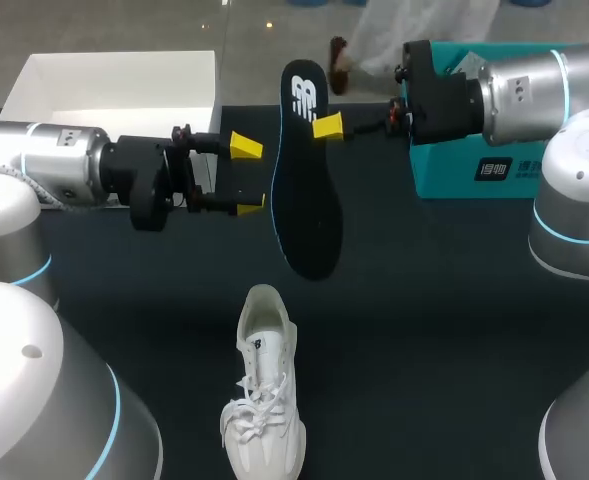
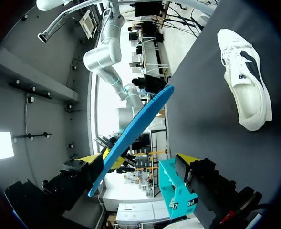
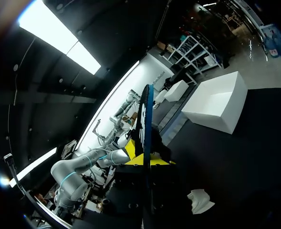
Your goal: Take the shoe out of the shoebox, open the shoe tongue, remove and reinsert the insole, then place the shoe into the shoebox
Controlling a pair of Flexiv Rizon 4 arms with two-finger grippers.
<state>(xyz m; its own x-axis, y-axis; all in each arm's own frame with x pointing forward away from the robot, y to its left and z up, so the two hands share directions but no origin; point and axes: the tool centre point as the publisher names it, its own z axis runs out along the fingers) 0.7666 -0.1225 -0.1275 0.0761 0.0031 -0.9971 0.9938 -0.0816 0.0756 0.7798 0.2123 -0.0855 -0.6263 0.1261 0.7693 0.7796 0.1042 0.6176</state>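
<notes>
Findings: our right gripper (image 1: 314,126) is clenched on the black insole (image 1: 309,210) at its far end, holding it clear above the dark table (image 1: 424,330); in the right wrist view the insole (image 3: 144,124) stands edge-on between the yellow tips. Our left gripper (image 1: 248,175) is released, its jaws wide apart just left of the insole. In the left wrist view the blue underside (image 2: 135,126) crosses between those fingers without being pinched. The white shoe (image 1: 262,400) lies on the table near us, below the insole. The white shoebox (image 1: 94,90) sits far left, and a teal box (image 1: 474,170) far right.
</notes>
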